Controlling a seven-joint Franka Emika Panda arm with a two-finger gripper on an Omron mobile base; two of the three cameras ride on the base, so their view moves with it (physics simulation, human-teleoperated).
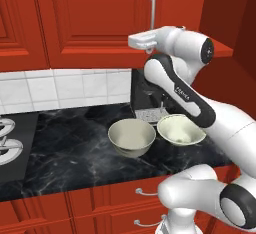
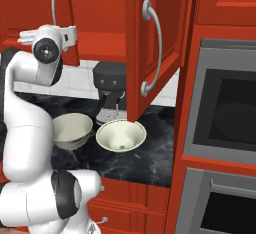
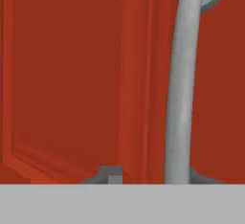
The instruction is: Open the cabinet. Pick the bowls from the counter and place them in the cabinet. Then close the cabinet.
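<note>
The cabinet's left door [image 1: 100,18] is closed, and its long silver handle [image 3: 184,84] runs upright close in front of the hand. My gripper [image 3: 155,177] is open, one fingertip on each side of the handle's lower end, with a gap showing on the left. From the side, the gripper [image 1: 148,48] sits above that door's bottom edge. The right door [image 2: 150,28] stands swung out. Two cream bowls rest side by side on the black counter [image 1: 75,143]: a deeper bowl [image 1: 131,135] and a shallower bowl [image 1: 180,129] to its right.
A dark coffee machine [image 1: 150,98] stands against the tiled wall just behind the bowls. A stove top [image 1: 10,143] lies at the counter's left end. Red drawers [image 1: 115,198] run below the counter, and a built-in oven [image 2: 225,113] fills the right side.
</note>
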